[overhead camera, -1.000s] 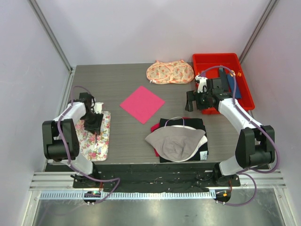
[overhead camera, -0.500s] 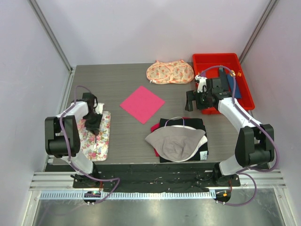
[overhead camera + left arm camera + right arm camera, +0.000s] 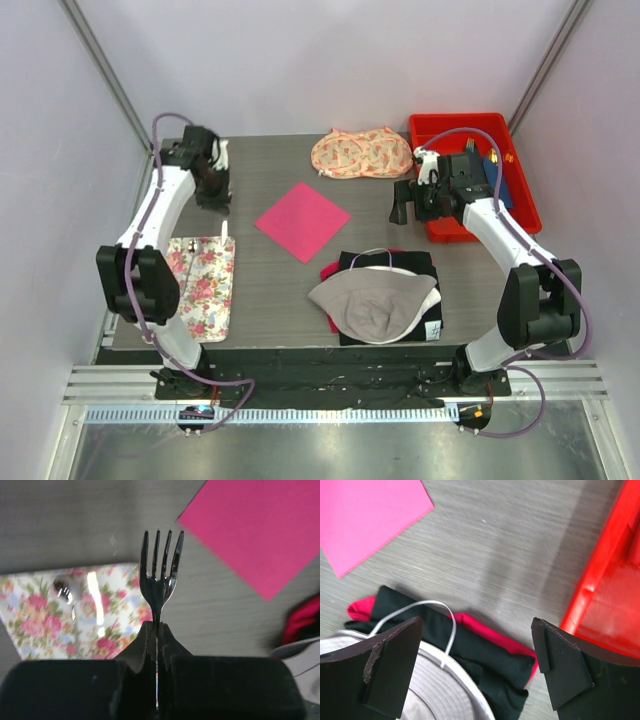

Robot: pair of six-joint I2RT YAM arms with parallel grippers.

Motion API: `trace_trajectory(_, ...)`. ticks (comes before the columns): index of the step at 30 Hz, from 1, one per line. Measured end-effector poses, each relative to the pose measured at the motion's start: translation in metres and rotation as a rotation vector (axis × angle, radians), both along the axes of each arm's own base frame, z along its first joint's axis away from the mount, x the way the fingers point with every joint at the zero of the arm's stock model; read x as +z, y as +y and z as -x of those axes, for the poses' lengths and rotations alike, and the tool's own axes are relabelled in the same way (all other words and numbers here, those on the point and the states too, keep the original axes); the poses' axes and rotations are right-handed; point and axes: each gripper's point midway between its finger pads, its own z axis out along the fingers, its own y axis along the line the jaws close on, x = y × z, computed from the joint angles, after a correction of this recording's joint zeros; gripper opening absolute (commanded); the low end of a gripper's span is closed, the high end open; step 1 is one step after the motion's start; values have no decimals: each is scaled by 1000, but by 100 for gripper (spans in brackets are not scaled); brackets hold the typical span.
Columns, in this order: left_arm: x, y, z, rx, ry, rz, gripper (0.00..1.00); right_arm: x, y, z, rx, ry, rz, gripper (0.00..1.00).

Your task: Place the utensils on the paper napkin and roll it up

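No readable text; the white tag (image 3: 436,328) on the black cloth (image 3: 400,262) looks too small

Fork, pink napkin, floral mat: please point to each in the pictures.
fork (image 3: 159,582), left wrist view, base of the tines.
napkin (image 3: 302,220), top view, centre of the sheet.
mat (image 3: 210,290), top view, bare flowered middle.

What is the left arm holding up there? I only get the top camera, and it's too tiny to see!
Observer: A silver fork. The left gripper is pinched shut on its handle, with the prongs pointing away from the fingers.
Operator: Is there a spoon too?
Observer: Yes. The left wrist camera shows what looks like a shiny spoon lying on the floral mat, near its edge.
Operator: Is the other hand holding anything?
Observer: No. The right gripper is open, with nothing between its fingers.
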Motion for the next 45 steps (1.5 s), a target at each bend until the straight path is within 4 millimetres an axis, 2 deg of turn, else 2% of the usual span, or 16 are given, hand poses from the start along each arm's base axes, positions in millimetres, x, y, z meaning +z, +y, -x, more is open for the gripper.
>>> trace_trajectory(3,41,-49,-39,-16,-111,66,0,4,5,-8,1,-4,-21,100)
trace_trajectory(6,48,-95,-57,-26,-133,132,0,3,7,-10,-3,8,-34,100)
trace_trajectory(8,42,-119,-65,-27,-118,161,0,2,9,-9,-9,18,-40,100)
trace_trajectory(12,16,-169,-88,-31,-76,200,0,2,9,-9,-16,22,-46,100)
trace_trajectory(16,-11,-200,-108,-29,-55,218,0,2,9,-9,-19,22,-45,100)
trace_trajectory(20,-38,-210,-109,-2,-2,214,0,1,9,-10,-20,22,-44,100)
trace_trajectory(23,-50,-211,-110,17,17,209,0,1,9,-10,-20,23,-44,100)
trace_trajectory(34,-76,-217,-123,51,34,214,1,-4,9,-10,-20,37,-42,100)
trace_trajectory(40,-92,-214,-123,56,55,196,2,-6,9,-10,-21,40,-42,100)
trace_trajectory(45,-99,-210,-127,69,59,187,7,-12,9,-10,-23,59,-42,100)
